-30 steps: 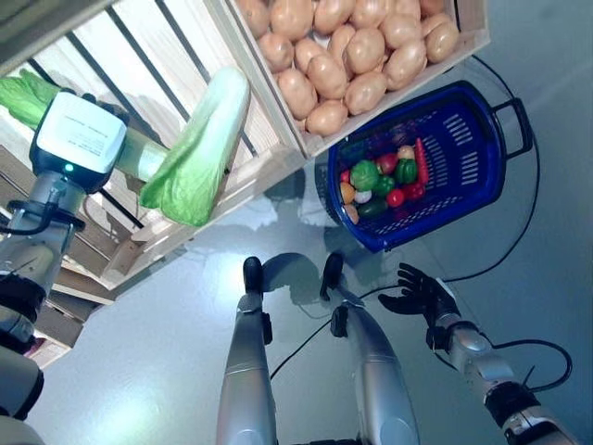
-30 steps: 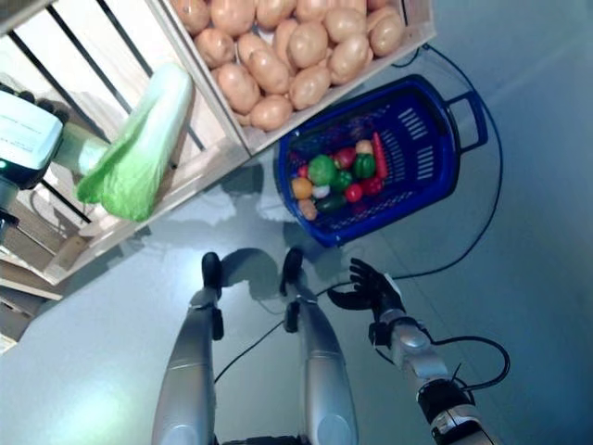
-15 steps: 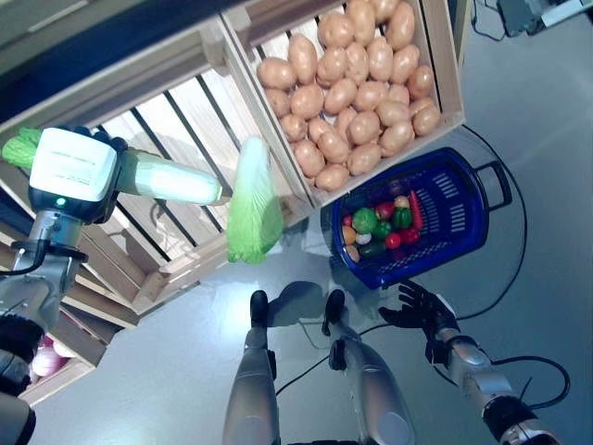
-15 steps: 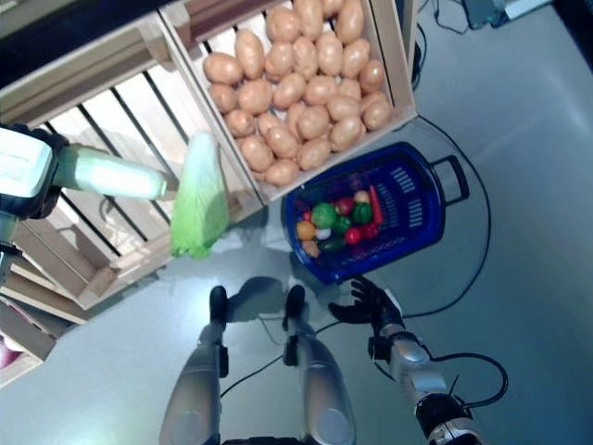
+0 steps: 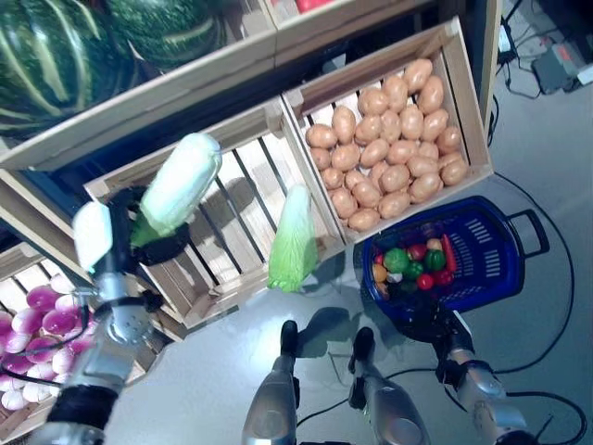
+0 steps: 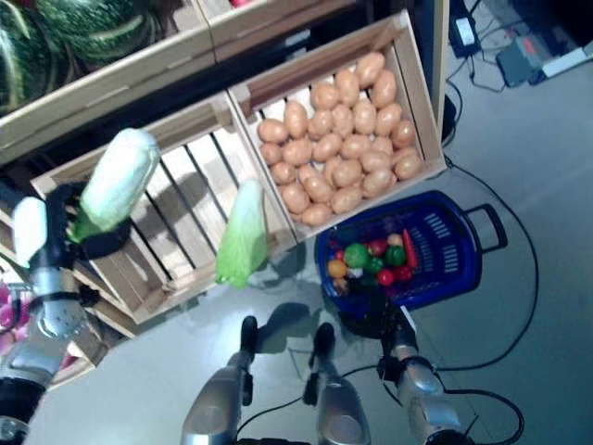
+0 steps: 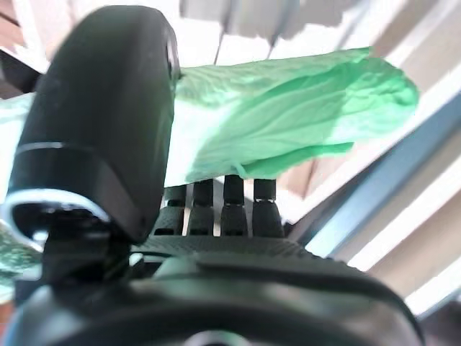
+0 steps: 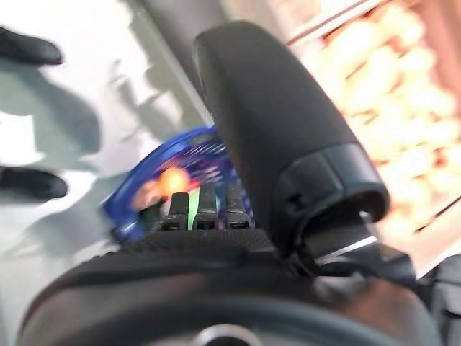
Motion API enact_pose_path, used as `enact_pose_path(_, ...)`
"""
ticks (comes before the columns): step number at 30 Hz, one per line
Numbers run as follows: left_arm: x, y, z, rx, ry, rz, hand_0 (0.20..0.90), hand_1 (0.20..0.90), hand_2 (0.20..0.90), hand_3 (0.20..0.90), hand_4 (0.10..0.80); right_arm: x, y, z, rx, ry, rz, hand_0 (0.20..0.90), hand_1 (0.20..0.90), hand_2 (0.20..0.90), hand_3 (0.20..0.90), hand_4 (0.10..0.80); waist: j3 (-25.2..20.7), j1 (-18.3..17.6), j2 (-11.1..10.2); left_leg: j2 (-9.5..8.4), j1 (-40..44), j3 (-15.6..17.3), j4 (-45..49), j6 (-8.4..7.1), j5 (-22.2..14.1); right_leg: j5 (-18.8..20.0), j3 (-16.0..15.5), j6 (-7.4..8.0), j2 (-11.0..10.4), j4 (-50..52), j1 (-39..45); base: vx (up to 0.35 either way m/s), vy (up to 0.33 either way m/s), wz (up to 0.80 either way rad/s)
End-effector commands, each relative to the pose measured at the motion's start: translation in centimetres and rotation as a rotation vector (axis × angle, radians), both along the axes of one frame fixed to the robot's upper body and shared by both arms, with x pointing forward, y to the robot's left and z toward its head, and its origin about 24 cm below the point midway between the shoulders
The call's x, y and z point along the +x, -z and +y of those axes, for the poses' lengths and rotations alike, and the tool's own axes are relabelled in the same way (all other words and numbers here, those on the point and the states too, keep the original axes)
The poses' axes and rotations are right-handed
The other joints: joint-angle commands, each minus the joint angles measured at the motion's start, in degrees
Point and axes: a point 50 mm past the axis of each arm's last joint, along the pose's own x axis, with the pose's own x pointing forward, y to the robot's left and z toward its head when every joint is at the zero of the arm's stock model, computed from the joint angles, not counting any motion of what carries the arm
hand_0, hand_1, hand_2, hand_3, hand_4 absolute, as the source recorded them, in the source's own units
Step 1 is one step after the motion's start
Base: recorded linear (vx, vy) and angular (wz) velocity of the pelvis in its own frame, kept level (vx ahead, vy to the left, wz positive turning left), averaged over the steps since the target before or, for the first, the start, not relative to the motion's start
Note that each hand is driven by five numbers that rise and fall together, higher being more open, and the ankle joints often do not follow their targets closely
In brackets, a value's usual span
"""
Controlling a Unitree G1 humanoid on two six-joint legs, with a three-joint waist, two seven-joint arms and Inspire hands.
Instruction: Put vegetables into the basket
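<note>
Nearest the viewer, the right hand (image 5: 435, 320) hangs low just in front of the blue basket (image 5: 505, 260); its wrist view shows straight fingers (image 8: 200, 209) and nothing held, so it is released. A second ago it hung farther short of the basket, though the whole view has also shifted, so part of that change is the head camera's own.

The basket stands on the floor in front of the potato crate (image 5: 468, 111) and already holds a heap of mixed vegetables (image 5: 412, 264).

Left of the basket, one cabbage (image 5: 293, 241) leans over the front rail of the slatted crate (image 5: 246, 199), leaf end down. It shows free of any hand.

Farther left, the left hand (image 5: 159, 243) is raised before the slatted crate, clenched round the leafy end of a second cabbage (image 5: 181, 183); the wrist view shows fingers (image 7: 216, 205) curled beneath green leaves. A second ago both cabbages showed, one at this hand.

Judgement: one cabbage is in hand and well apart from the basket, so the carry across remains.

Beyond, melons (image 5: 56, 51) fill the upper shelf.
</note>
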Motion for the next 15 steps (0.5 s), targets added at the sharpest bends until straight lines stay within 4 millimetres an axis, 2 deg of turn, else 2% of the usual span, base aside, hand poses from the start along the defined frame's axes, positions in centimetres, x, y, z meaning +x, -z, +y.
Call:
enact_pose_path(1, 0.1, -2.8, -1.8, -0.129, 0.225, -0.122, 0.300, 0.300, 0.300, 0.300, 0.400, -0.3, -3.0, 0.3, 0.061, -0.064, -0.197, 0.900, 0.900, 0.900, 0.900, 0.800, -10.8, 0.3, -2.9, 0.65, -1.6, -0.9, 1.3, -2.64, 0.1, -2.3, 0.5, 3.95, -5.2, 2.2, 4.7, 0.157, 0.001, 0.01)
enact_pose_path(5, 0.5, -1.6, -4.2, -0.260, 0.353, -0.053, 0.300, 0.300, 0.300, 0.300, 0.400, 0.6, -5.3, 1.5, 0.122, -0.142, -0.290, 0.900, 0.900, 0.900, 0.900, 0.800, -13.6, 0.0, -2.7, 0.88, 0.4, -0.9, -0.4, -2.92, 0.7, -2.1, 0.5, 3.93, -4.9, 1.0, 7.0, 0.125, 0.015, -0.02)
enact_pose_path(9, 0.9, -0.5, -5.4, -0.317, 0.412, 0.018, 0.300, 0.300, 0.300, 0.300, 0.400, 1.4, -6.9, 3.0, 0.203, -0.227, -0.357, 0.900, 0.900, 0.900, 0.900, 0.800, -15.6, -0.3, -2.4, 1.19, 2.2, -0.5, -0.8, -2.68, 0.2, -2.1, 0.7, 3.82, -4.9, 0.6, 8.2, 0.087, 0.023, -0.03)
enact_pose_path(15, 1.4, 0.3, -7.4, -0.223, 0.498, 0.148, 0.300, 0.300, 0.300, 0.300, 0.400, 2.5, -9.8, 5.0, 0.313, -0.406, -0.410, 0.900, 0.900, 0.900, 0.900, 0.800, -17.7, -0.4, -2.6, 0.83, 4.8, -0.4, -1.7, -2.18, -1.0, -1.3, 1.6, 4.12, -4.7, -1.1, 10.0, 0.050, 0.005, -0.06)
